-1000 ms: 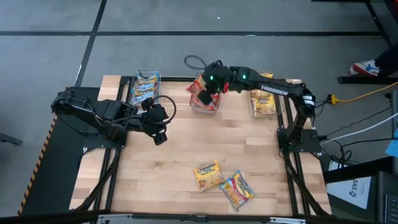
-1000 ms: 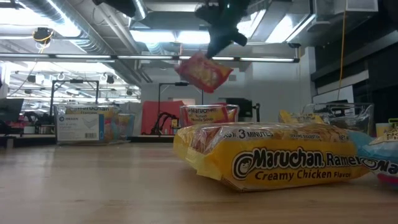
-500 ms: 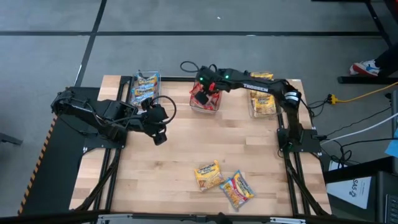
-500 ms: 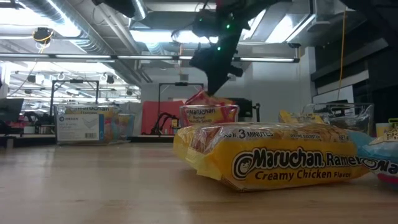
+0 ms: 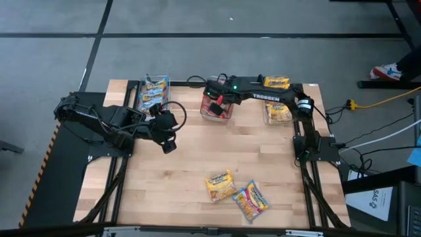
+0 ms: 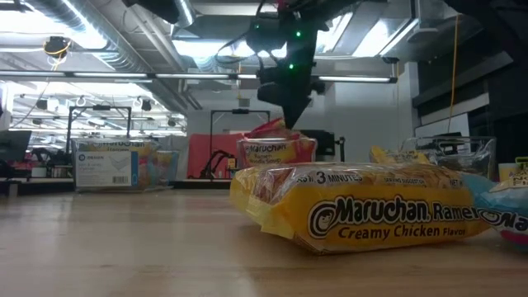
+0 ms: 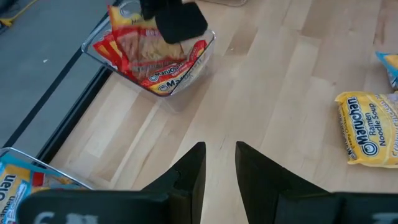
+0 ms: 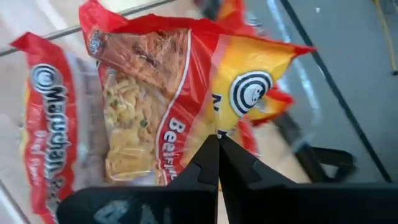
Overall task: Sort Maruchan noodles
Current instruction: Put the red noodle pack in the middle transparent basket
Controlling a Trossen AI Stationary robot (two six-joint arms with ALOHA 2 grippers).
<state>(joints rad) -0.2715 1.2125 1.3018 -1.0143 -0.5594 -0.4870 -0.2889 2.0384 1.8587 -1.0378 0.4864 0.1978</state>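
Observation:
My right gripper reaches down into the middle clear bin at the table's far side, shut on a red Maruchan packet. In the low view the gripper stands over that bin, with the packet's red corner above the rim. More red packets lie in the bin. A yellow packet and a blue one lie flat on the table near its front edge. My left gripper waits open over the table's left half, touching nothing. My right gripper pinches the red packet between its two fingers at its crinkled edge, beside the round logo. The fingers come from above, pointing down. The packet hangs below them inside the bin, against another red packet.
A bin of blue packets stands at the far left and a bin of yellow packets at the far right. The wooden table's middle is bare between the bins and the two loose packets.
My right gripper has moved down and a little toward the table's left, staying shut. The red packet, which hung well above the middle bin a second ago, now sits down inside it.

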